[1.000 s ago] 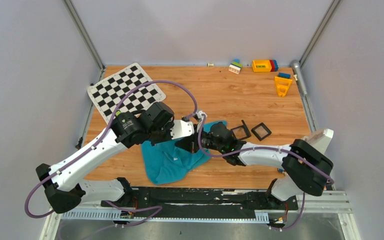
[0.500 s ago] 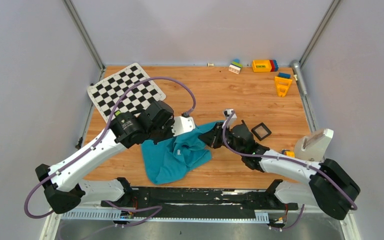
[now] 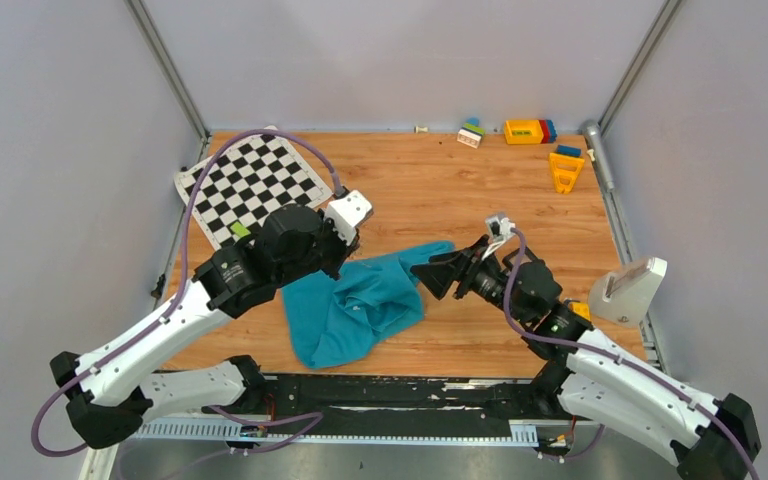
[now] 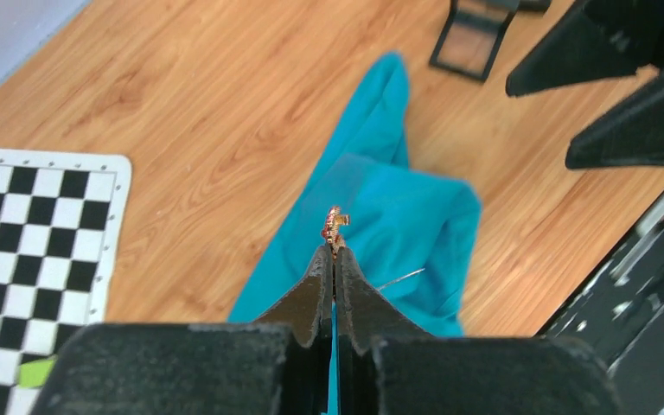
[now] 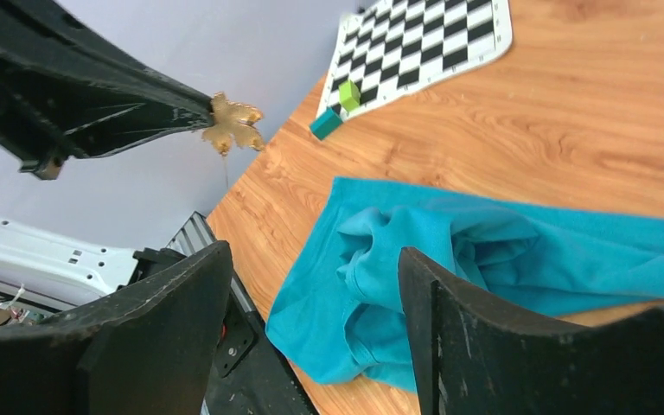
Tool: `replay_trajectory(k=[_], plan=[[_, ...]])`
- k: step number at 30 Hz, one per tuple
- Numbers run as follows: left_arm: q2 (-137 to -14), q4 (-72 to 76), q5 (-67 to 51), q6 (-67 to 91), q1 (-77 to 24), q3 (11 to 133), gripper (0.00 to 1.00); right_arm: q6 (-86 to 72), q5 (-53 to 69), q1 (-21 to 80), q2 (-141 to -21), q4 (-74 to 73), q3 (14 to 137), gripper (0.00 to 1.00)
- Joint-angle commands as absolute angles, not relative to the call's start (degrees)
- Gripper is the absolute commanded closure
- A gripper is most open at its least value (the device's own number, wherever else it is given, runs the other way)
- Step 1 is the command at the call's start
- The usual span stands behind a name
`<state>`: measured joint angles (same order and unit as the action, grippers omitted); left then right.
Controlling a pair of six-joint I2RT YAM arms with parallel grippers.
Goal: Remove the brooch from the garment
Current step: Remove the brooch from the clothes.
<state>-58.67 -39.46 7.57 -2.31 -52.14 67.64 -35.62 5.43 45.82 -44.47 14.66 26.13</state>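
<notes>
Wooden surface [image 3: 440, 190] is carrying the crumpled teal garment [image 3: 360, 305] at its middle; left fingers [image 4: 311, 298] are pinching the gold brooch [image 4: 335, 226] above it, while right fingers [image 5: 475, 346] are standing apart, empty, beside it.

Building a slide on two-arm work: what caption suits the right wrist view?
Left gripper holds the gold brooch aloft, free of the crumpled teal garment below; right gripper open.

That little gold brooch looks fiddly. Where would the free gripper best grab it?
Probably by the leafy gold part of the brooch that juts past the left gripper, coming in from the open end opposite those shut tips. The brooch is flat and pinched by one edge, clear above the shirt, so closing on its two flat faces looks the surest hold.
</notes>
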Motion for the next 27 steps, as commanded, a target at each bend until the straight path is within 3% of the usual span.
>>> replay_trajectory(k=[1,8,15,20,27], plan=[[-54.92,-24.07,7.07,8.77,-52.21,64.06,1.0,-30.46,5.8,45.69,-39.16,13.36,26.0,0.29],[-47.5,-5.66,8.95,20.91,-51.78,53.84,1.0,-24.41,10.51,45.71,-37.32,16.26,26.67,0.3],[-46.21,-0.97,1.46,35.15,-47.77,51.63,1.0,-21.44,13.38,45.74,-37.12,16.31,27.75,0.29],[-43.3,16.62,-7.61,45.77,-46.19,42.3,1.0,-19.81,15.56,45.69,-37.99,16.23,28.59,0.29],[-44.01,30.19,-13.82,53.17,-45.97,35.88,1.0,-15.46,17.74,45.75,-39.41,17.02,30.52,0.27]])
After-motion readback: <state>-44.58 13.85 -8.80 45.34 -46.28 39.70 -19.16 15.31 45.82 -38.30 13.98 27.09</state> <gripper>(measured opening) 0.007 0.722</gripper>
